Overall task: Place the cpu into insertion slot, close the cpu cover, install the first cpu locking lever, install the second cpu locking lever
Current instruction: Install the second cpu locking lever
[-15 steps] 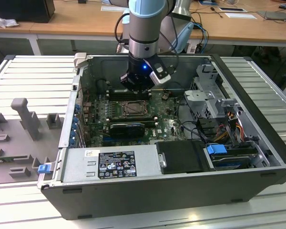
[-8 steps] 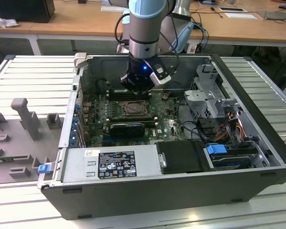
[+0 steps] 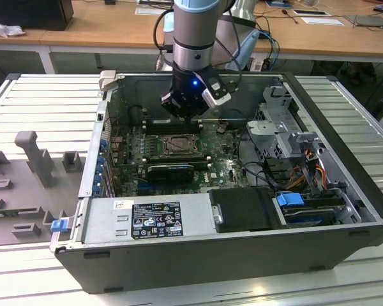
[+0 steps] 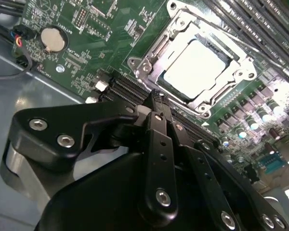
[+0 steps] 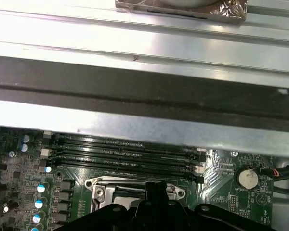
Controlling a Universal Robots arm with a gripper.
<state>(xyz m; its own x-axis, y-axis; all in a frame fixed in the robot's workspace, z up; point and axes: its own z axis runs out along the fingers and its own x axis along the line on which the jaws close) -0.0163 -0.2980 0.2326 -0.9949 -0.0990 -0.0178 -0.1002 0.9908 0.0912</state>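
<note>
Claw (image 4: 156, 103) of black metal, on the grey robot arm (image 3: 193, 38), hangs inside the open grey computer case (image 3: 345, 210), just above the green motherboard (image 3: 220, 169); in the second wrist view its black fingers (image 4: 159, 144) stand pressed together with no gap visible at the tips, and they hold nothing. Beyond the tips, toward 1 o'clock in that picture, sits the small square insertion slot (image 4: 149, 57) with dark frame and silvery rim; the cpu (image 4: 195, 65), a flat square chip with pale silvery top, lies inside it. The thin silvery-grey cpu cover (image 4: 192, 103) with its large square window lies down flat around the chip, so the chip shows through the window. In the exterior view the slot (image 3: 177, 145) is at 6 o'clock from the claw (image 3: 186, 115), very near. Long black memory slots (image 5: 125, 154) run just beside the socket; a round silver coin battery (image 5: 246, 178) sits on the board, well apart. The case lies on a pale slatted metal desk (image 3: 45, 102).
</note>
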